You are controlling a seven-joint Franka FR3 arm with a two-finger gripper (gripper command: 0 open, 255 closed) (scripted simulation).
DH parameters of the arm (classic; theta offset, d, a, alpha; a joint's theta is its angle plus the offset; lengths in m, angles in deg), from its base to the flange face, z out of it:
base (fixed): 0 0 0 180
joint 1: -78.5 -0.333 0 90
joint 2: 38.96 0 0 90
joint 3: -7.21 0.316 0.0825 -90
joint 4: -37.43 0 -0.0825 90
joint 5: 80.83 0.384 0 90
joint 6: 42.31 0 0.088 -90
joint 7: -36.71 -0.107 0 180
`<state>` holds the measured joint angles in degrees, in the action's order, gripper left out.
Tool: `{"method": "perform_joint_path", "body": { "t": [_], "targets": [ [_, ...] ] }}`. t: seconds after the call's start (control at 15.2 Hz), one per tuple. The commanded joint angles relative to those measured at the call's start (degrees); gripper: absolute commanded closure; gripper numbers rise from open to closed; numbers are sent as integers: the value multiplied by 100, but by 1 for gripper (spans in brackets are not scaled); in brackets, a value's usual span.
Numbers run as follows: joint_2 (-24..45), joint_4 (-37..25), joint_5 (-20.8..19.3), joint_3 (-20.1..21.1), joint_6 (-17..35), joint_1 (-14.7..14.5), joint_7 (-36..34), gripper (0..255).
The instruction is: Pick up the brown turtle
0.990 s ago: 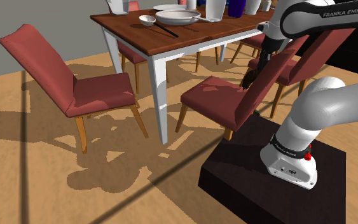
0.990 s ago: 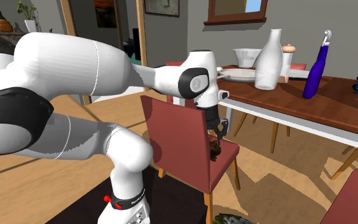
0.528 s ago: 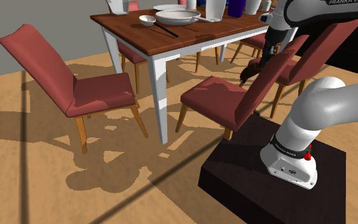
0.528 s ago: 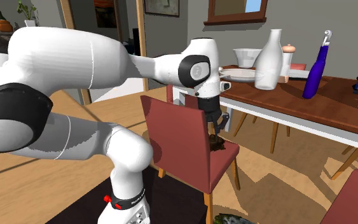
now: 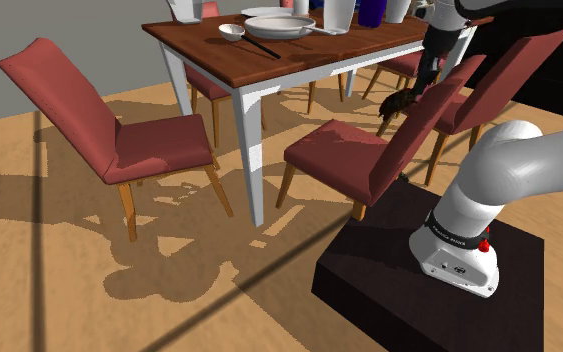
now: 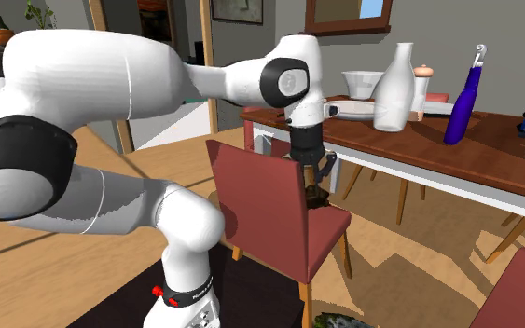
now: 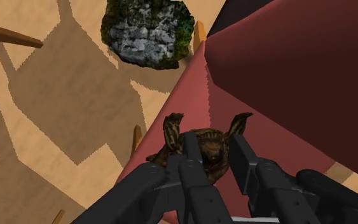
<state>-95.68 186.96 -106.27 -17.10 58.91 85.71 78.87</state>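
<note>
The brown turtle [image 7: 206,141] hangs clasped between my black fingers, its flippers spread above them. My gripper [image 7: 213,156] is shut on it, well above the red chair seat [image 7: 285,83]. In the shoulder view the turtle [image 5: 397,103] hangs under the gripper [image 5: 409,92], just past the top of the chair's backrest [image 5: 419,125]. From the second exterior view the turtle [image 6: 317,195] dangles below the gripper [image 6: 314,179], clear of the seat [image 6: 330,224].
A dining table [image 5: 269,65] with a brown top and white legs carries plates, a spoon, bottles and jugs close to the arm. More red chairs [image 5: 119,130] stand around it. A mossy rock [image 7: 149,32] lies on the floor beside the chair.
The gripper has risen with the turtle, from just above the chair seat to about the height of the backrest's top. The upper arm has swung upward too.
</note>
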Motion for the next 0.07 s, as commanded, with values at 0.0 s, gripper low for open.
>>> {"method": "perform_joint_path", "body": {
  "t": [0.0],
  "targets": [
    [9,-43,13,10,-35,-7,7,255]
  ]
}}
